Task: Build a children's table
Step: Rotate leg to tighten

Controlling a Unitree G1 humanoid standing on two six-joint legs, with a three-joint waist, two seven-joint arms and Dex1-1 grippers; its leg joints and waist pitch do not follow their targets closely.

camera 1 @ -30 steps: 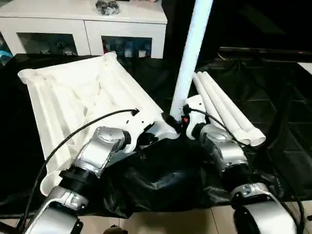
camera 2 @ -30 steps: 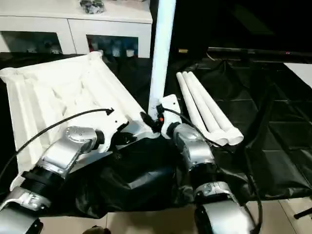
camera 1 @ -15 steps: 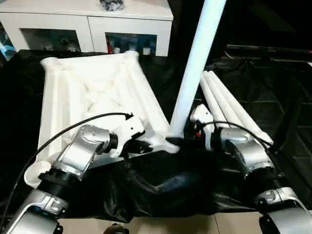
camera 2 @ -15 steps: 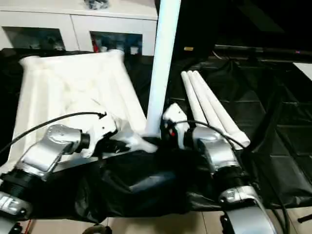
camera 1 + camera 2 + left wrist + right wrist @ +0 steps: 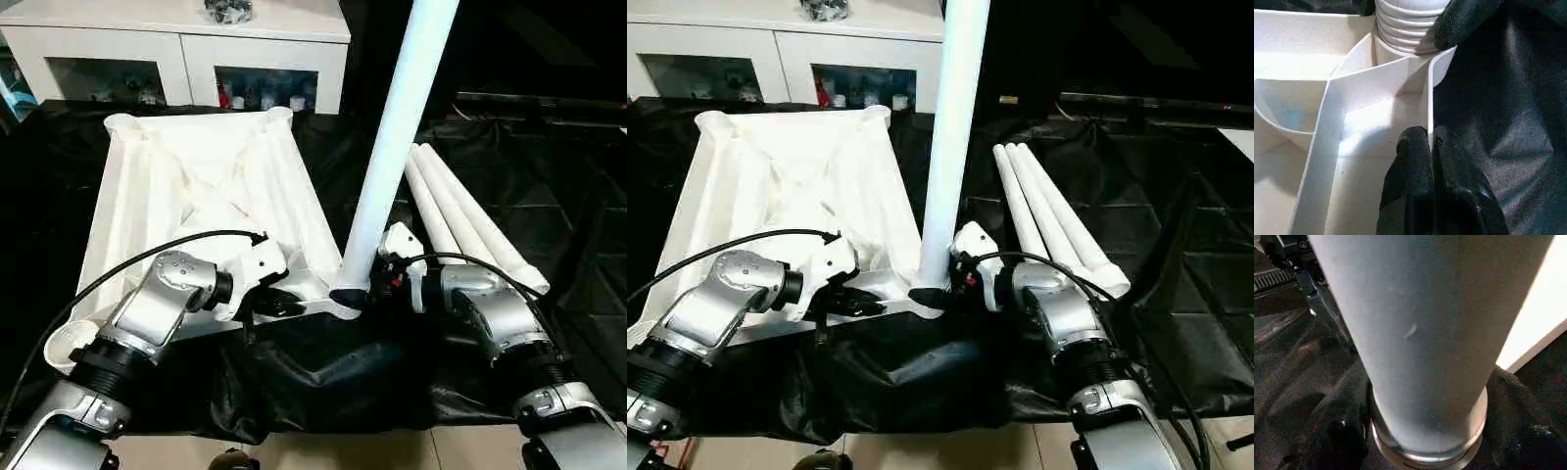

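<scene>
The children's table top (image 5: 196,186) lies upside down on black cloth, its ribbed underside up. One white leg (image 5: 392,147) stands upright in the near right corner socket (image 5: 345,299); its ridged end (image 5: 1403,27) shows in the left wrist view. My left gripper (image 5: 1430,142) is shut on the thin rim wall (image 5: 1426,105) beside that socket. My right gripper (image 5: 370,287) is closed around the leg's base, with one black finger (image 5: 1337,431) on each side of the tube. Three more legs (image 5: 460,220) lie side by side on the cloth to the right.
A white cabinet with glass doors (image 5: 176,44) stands behind the table top. Crumpled black cloth (image 5: 323,372) bunches up under both forearms at the near edge. More flat cloth (image 5: 568,196) stretches away to the right of the loose legs.
The camera has shifted. The table top's far end has swung to the right and it lies squarer to me. Both grippers keep their holds at the near right corner.
</scene>
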